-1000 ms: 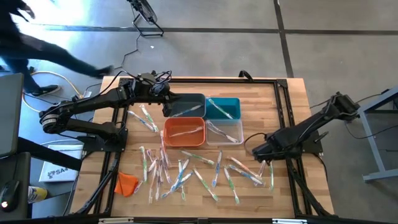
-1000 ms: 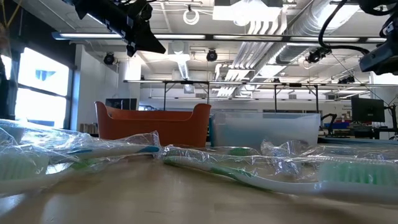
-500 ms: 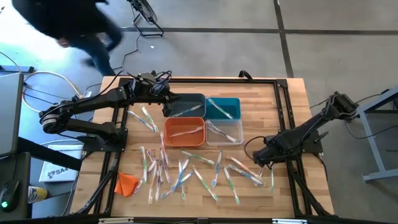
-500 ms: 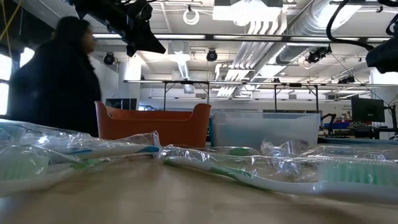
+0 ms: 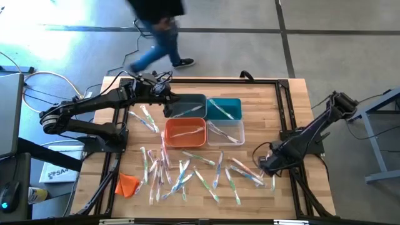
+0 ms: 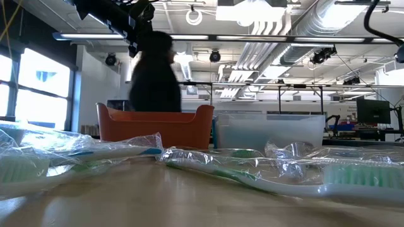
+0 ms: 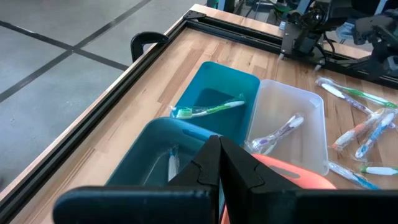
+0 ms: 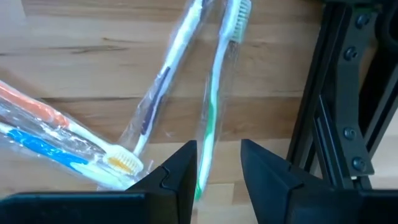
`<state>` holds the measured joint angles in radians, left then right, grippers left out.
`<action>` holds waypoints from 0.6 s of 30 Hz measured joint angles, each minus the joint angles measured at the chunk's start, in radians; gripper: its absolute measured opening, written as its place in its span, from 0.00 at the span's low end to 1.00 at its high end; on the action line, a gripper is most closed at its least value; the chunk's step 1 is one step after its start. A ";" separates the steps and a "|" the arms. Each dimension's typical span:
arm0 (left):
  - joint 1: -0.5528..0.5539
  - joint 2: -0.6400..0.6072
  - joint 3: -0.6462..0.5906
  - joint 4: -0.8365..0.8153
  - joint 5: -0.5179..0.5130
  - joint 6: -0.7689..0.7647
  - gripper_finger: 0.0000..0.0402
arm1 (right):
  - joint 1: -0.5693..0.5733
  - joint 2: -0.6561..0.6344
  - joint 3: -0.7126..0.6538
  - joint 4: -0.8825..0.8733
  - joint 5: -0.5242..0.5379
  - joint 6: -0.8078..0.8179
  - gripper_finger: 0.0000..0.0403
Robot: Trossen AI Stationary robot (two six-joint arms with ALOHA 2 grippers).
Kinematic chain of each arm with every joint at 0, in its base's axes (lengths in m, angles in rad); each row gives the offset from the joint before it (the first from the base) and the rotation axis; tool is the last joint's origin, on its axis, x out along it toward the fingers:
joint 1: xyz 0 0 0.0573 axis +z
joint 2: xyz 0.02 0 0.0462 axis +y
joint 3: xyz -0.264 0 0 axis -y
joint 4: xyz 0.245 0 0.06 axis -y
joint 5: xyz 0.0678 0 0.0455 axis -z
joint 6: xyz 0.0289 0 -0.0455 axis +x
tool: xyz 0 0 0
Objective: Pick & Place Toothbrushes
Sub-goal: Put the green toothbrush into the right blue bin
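Bright, even light fills the room. In the low view it comes from long ceiling strip lamps (image 6: pixel 113 36) and from tall windows (image 6: pixel 38 88) at nine o'clock. In the high view a pale glare patch lies on the grey concrete floor (image 5: pixel 69 44) toward ten o'clock. A walking person in dark clothes (image 5: pixel 156 28) at twelve o'clock is smeared by motion blur, and likewise in the low view. There, the nearest clear-wrapped toothbrushes (image 6: pixel 353 180) are out of focus, their wrappers glinting. The light wooden table (image 5: pixel 287 106) shows only soft, short shadows.
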<state>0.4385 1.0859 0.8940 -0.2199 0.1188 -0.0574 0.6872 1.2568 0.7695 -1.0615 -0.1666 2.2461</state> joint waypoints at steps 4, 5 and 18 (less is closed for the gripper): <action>0.000 0.000 0.000 0.000 0.000 0.000 0.00 | 0.036 0.002 0.000 0.015 0.003 0.038 0.29; 0.000 0.000 0.000 0.000 0.000 0.000 0.00 | 0.042 0.006 0.000 0.019 0.004 0.042 0.29; 0.000 0.000 0.000 0.000 0.000 0.000 0.00 | 0.091 0.133 0.000 0.106 0.010 0.056 0.29</action>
<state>0.4385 1.0859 0.8940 -0.2199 0.1188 -0.0574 0.7784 1.3896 0.7692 -0.9551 -0.1569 2.3019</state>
